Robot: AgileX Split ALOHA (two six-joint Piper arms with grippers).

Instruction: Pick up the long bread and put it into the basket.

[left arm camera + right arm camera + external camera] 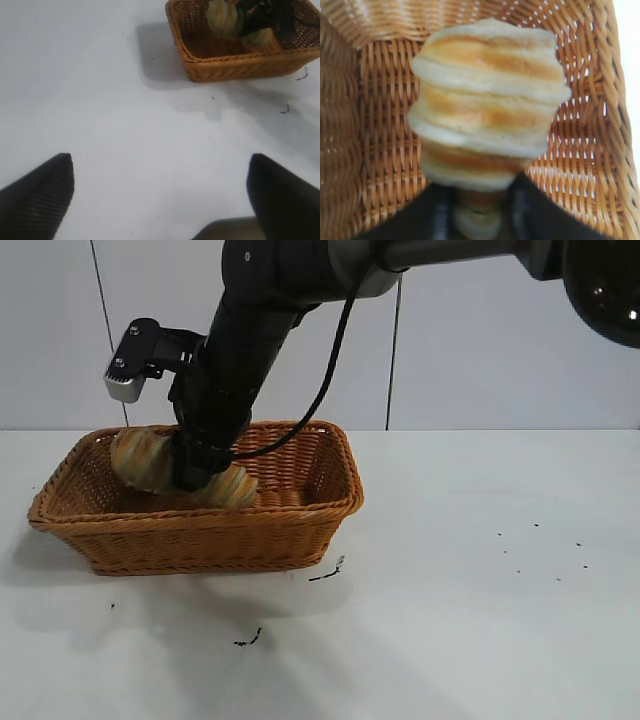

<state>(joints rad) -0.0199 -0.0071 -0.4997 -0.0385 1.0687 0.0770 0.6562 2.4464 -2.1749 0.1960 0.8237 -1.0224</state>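
right claw [196,472] clamps long bread [150,458] inside basket [300,530]; left claw [160,195] released over table.

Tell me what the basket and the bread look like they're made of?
The basket looks like woven wicker, orange-brown and matte: interlaced strands and a braided rim show. The long bread, held by the right gripper inside the basket, has a smooth golden crust with twisted orange stripes; whether it is real bread or a model cannot be told.

White table [480,620]; wicker basket [200,535] on it
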